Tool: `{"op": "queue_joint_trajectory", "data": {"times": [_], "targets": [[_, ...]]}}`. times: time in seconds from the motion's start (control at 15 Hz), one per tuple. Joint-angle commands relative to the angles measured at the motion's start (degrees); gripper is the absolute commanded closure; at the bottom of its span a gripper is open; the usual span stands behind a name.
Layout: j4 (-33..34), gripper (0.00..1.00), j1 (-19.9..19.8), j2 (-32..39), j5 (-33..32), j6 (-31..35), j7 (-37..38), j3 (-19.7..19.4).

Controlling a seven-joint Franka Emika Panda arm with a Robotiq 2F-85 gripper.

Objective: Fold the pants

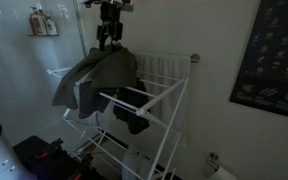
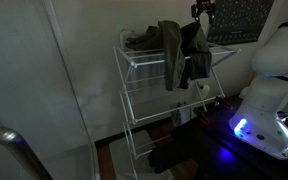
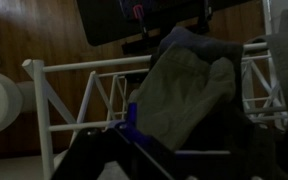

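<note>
The pants (image 1: 96,78) lie draped in a heap over the top tier of the surface (image 1: 162,68), a white wire drying rack, with folds hanging down one side; both exterior views agree on this. A smaller black garment (image 1: 134,112) hangs from the top tier, just beside the pants. The claw (image 1: 108,40) sits directly over the highest bunch of cloth, which rises in a peak to meet it. It is parted, not clamped. Assessment: the fabric looks soft, floppy and fairly heavy, so it is likely to sag, drag on the rails and snag the wire. The recommended hold is a firm pinch at the waistband or a thick doubled fold, not a loose leg end.
</note>
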Motion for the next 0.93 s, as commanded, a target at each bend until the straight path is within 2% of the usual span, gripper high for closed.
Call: {"op": "queue_joint_trajectory", "data": {"times": [0.0,0.07,0.27,0.6,0.87], "targets": [[-9.03,0.37,-1.16,-2.45,-2.62,12.26,1.63,-0.75],[-11.50,0.39,-1.42,-2.71,-2.26,16.23,1.37,-1.15],[-16.49,0.62,-1.81,-3.15,-1.35,23.50,1.04,-1.61],[-19.07,0.99,-1.50,-4.40,-0.32,25.14,0.89,-1.36],[-17.39,1.00,-1.32,-4.68,1.14,22.35,0.82,-1.35]]}}
